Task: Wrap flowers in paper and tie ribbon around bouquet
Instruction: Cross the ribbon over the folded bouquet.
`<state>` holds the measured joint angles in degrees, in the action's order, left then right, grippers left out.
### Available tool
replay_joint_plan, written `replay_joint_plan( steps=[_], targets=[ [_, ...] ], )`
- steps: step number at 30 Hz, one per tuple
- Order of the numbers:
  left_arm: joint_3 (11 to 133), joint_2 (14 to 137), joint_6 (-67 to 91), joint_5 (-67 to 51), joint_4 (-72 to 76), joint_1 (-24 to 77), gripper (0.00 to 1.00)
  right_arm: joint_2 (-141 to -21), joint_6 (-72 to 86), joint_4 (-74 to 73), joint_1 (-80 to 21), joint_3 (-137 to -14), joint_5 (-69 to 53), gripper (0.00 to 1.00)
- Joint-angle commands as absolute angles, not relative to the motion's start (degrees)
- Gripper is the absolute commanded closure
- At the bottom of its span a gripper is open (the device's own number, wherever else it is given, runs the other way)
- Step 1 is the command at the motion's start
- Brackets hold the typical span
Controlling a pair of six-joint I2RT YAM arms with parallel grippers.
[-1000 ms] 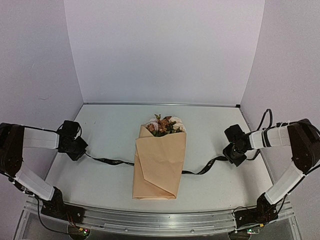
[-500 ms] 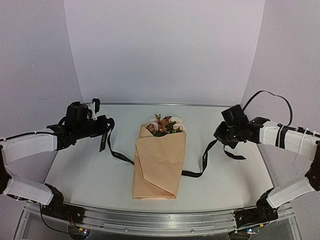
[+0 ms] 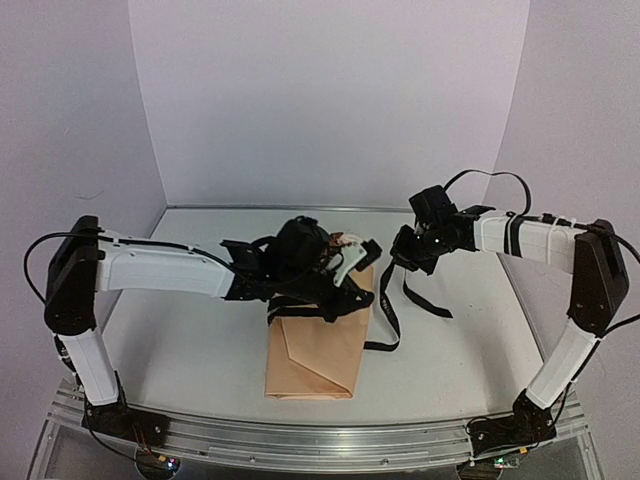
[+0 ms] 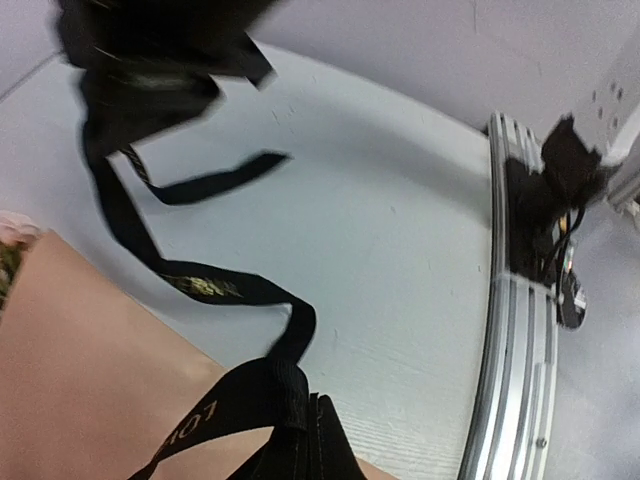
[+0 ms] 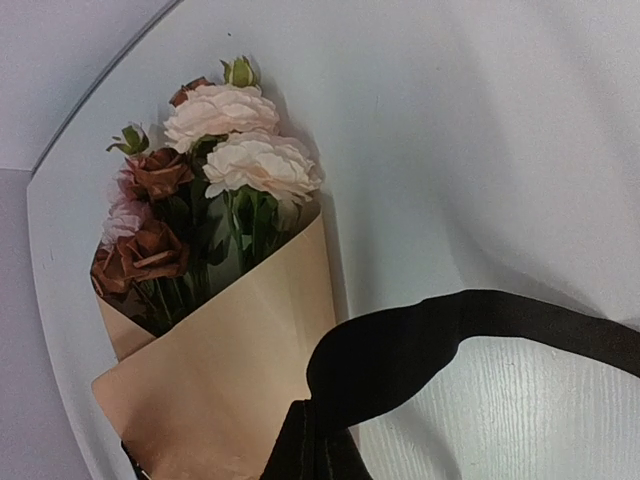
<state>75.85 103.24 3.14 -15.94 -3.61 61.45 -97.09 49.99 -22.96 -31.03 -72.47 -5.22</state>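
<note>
White left arm [image 3: 160, 268] and white right arm [image 3: 535, 238] with black joints, thin black cable [image 3: 490, 174] looping over the right wrist, small black bases [image 3: 112, 415].

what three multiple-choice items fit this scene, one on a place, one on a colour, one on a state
1. Where does the bouquet lie?
A. mid table
B. at the far left edge
C. at the far right edge

2. What colour is the ribbon?
A. red
B. white
C. black

3. The right tool is:
A. open and empty
B. shut on the ribbon
C. out of view

Answers
1 A: the top view shows it lying mid table.
2 C: it is black in every view.
3 B: in the right wrist view the ribbon runs out from its shut fingers.
</note>
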Motion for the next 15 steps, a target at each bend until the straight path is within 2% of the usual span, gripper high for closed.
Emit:
replay_joint_plan(
  steps=[1,6,13,14,15],
  targets=[
    [79.9,109.6,-5.6,-15.3,-14.0,64.4,1.00,-100.5,48.7,-22.2,-30.1,-76.8,-12.6,1.00],
    [80.3,111.4,-6.4,-14.0,-13.5,64.8,1.00,-103.3,48.8,-21.9,-30.2,-80.1,-16.7,1.00],
    [78.3,110.2,-4.0,-13.0,-8.6,64.6,0.93,-105.4,48.2,-22.0,-31.9,-83.7,-19.0,1.00],
    [78.2,110.1,-3.7,-13.1,-8.0,64.6,0.88,-106.0,48.0,-22.0,-32.2,-84.2,-19.5,1.00],
    [78.4,110.2,-3.3,-13.1,-7.9,64.5,0.80,-106.5,47.7,-22.0,-32.3,-84.8,-20.2,1.00]
  ],
)
